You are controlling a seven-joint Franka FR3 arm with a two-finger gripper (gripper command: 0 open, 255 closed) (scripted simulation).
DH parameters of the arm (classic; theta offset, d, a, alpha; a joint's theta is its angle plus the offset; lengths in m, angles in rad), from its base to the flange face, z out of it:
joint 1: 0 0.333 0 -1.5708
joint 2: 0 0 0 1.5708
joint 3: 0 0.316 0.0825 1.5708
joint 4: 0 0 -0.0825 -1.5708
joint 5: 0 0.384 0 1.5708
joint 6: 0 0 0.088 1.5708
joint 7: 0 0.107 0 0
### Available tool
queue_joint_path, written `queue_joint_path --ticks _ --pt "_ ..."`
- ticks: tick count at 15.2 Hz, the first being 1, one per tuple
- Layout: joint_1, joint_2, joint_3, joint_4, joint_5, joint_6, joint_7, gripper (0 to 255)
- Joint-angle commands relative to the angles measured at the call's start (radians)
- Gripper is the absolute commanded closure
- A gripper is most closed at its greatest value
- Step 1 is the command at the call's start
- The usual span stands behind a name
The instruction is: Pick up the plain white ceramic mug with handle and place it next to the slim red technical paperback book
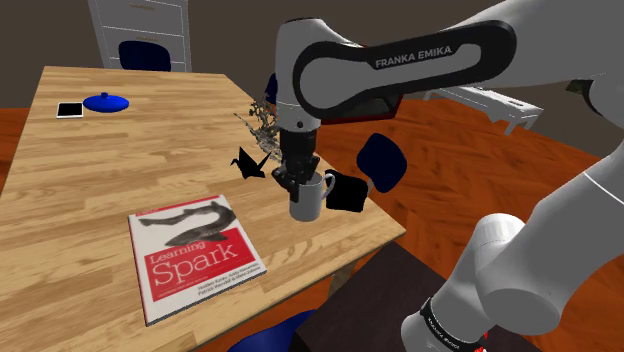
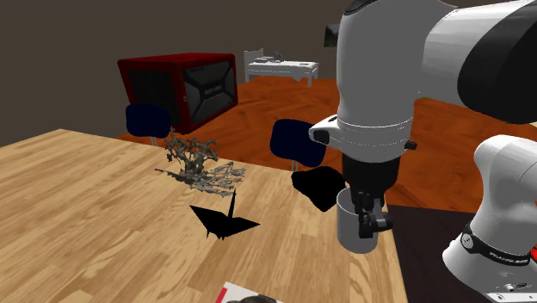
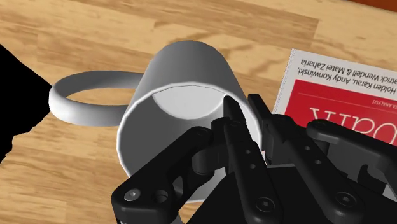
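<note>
- Since the gripper (image 1: 297,182) is clenched across the rim wall of the mug (image 1: 308,200), the hold is a thin-wall pinch.
- Location: the mug hangs upright under the gripper, near the worktop (image 1: 60,200) edge that faces the stand. Whether its base clears the surface cannot be told.
- The handle (image 3: 83,98) points away from the book (image 1: 195,255), which lies flat by the same edge, apart from the mug.
- Handling (judged): rigid, fairly light, smooth-walled; it may swivel in the pinch under quick moves.
- Fragility (judged): brittle; lower gently, no drop.
- Grasp point: the rim wall opposite the handle suits the narrow jaws.
</note>
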Motion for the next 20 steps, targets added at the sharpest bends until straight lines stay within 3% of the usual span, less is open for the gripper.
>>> queue_joint_path --ticks 1,16,20 --pt "0.001 0.007 0.001 -0.024 0.0 0.032 0.0 255" --pt "0.001 0.098 0.007 -0.146 -0.003 0.244 0.001 255" --pt "0.001 0.098 0.007 -0.146 -0.003 0.244 0.001 255"
